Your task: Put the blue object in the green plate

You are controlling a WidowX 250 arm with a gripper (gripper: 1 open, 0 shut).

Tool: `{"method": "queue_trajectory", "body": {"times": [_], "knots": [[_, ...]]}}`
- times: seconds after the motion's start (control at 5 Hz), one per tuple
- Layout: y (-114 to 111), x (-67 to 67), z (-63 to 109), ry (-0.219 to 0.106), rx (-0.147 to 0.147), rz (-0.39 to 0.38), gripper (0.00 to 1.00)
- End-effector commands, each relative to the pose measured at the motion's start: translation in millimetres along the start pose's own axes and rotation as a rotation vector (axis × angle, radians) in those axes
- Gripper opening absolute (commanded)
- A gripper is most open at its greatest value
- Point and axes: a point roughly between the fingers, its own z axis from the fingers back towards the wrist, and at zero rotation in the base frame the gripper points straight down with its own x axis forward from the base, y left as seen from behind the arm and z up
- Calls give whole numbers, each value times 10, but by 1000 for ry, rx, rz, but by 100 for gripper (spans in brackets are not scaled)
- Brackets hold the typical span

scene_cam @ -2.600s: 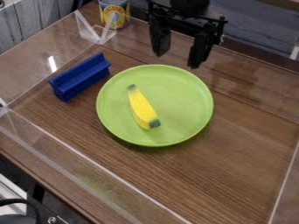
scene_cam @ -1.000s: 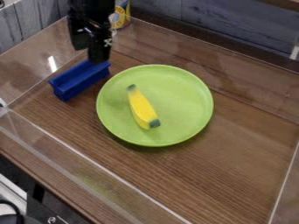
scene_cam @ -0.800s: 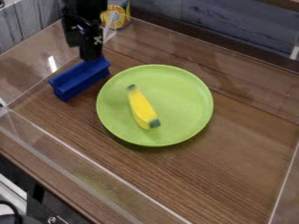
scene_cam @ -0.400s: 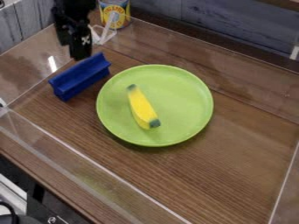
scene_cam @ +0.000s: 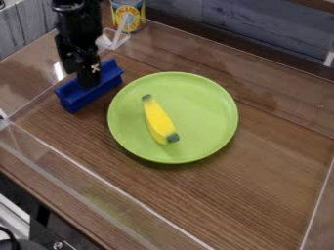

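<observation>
Reaching down, the arm (scene_cam: pixel 77 18) holds its jaws (scene_cam: pixel 85 75) at the blue object (scene_cam: pixel 90 89).

The robot's single dark arm enters from the top edge, left of centre, and reaches downward in the upper left of the frame, its gripper (scene_cam: pixel 86 80) at the lower end with fingertips pointing down; whether the fingers are spread or closed is too small to tell

There is one blue block (scene_cam: pixel 89 92), one green plate (scene_cam: pixel 206 107), one yellow banana-shaped object (scene_cam: pixel 159 119) and one can (scene_cam: pixel 128 15).
</observation>
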Motion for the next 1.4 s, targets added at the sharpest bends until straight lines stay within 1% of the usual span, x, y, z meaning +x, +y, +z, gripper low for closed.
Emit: {"method": "queue_trajectory", "body": {"times": [0.0,0.4,0.8,1.0,1.2], "knots": [[101,64,91,-38,25,60,100],[113,102,-112,-40,-10,206,100],[100,77,-179,-41,-26,166,100],[109,95,-317,-44,-31,140,100],[112,111,-364,-43,-39,116,100]]}}
